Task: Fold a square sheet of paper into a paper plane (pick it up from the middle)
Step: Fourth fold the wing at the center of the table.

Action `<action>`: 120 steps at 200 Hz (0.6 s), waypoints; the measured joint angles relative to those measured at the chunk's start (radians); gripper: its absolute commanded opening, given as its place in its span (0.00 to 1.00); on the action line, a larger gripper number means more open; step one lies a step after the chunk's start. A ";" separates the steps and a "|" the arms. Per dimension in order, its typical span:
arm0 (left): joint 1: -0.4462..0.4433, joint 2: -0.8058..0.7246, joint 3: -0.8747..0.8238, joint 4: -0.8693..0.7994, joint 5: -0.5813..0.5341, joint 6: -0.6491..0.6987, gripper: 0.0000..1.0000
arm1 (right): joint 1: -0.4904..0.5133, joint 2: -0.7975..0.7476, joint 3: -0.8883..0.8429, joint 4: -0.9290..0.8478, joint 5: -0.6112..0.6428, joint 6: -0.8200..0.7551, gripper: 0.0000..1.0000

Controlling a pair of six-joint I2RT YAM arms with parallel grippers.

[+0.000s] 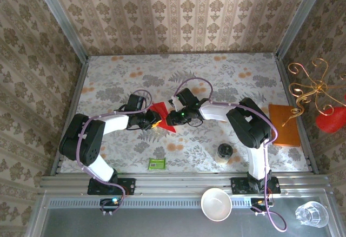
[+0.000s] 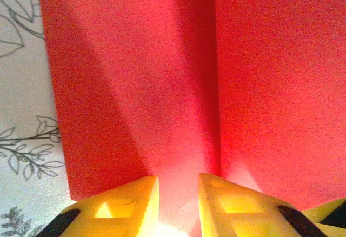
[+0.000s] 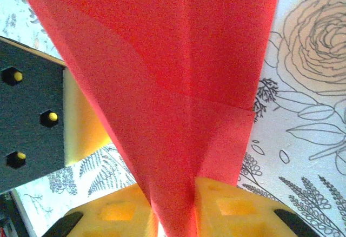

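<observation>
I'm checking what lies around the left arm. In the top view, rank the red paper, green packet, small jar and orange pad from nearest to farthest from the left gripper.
From the left gripper:
1. Red paper, at its fingertips, mid-table.
2. Green packet, near edge, towards the arm bases.
3. Small jar, near edge, right of centre.
4. Orange pad, far right side.

paper (image 1: 160,110) — btw L tool (image 2: 178,199), R tool (image 3: 172,210)
</observation>
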 measured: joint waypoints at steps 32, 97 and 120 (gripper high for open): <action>0.000 0.019 0.000 0.000 -0.003 0.000 0.22 | 0.015 -0.006 0.000 -0.027 0.044 0.000 0.24; 0.000 0.023 0.000 0.003 -0.003 0.000 0.20 | 0.059 -0.018 0.000 -0.066 0.145 -0.001 0.18; 0.000 0.023 0.000 0.003 -0.003 0.000 0.20 | 0.066 -0.018 0.000 -0.077 0.166 0.000 0.16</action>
